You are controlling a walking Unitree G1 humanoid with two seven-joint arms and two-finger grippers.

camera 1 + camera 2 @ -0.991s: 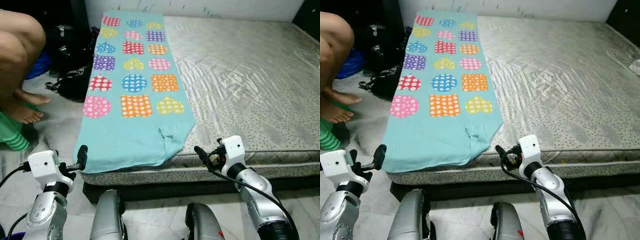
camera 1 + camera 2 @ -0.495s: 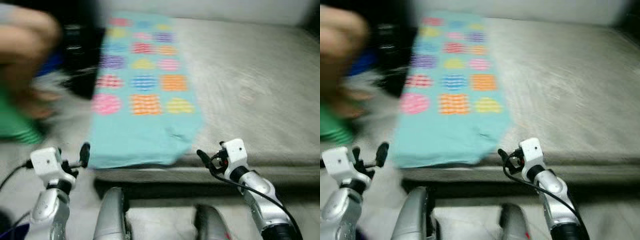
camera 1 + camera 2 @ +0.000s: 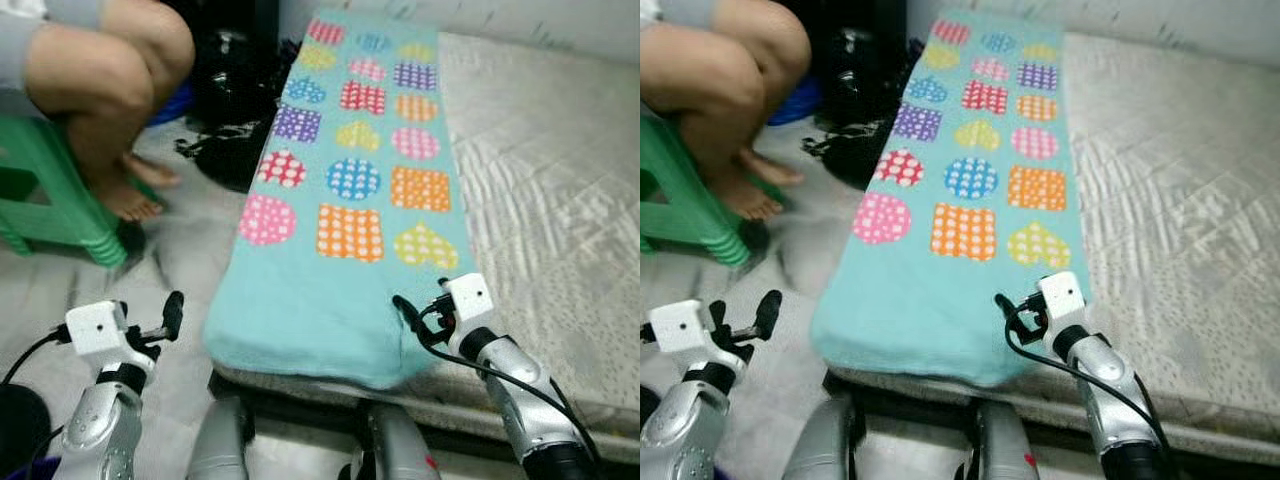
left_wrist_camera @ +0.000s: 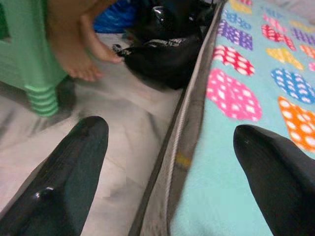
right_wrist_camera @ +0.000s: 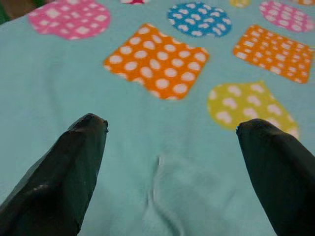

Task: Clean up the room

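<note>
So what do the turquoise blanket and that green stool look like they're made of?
The turquoise blanket looks like soft matte fleece or knit: slightly fuzzy, creased, printed with dotted hearts and squares. The green stool looks like moulded plastic: uniform colour, ribbed leg.

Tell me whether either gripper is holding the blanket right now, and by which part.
Nothing is held. The right gripper hovers open over the turquoise blanket near its end; the left gripper is open beside the mattress edge.
</note>
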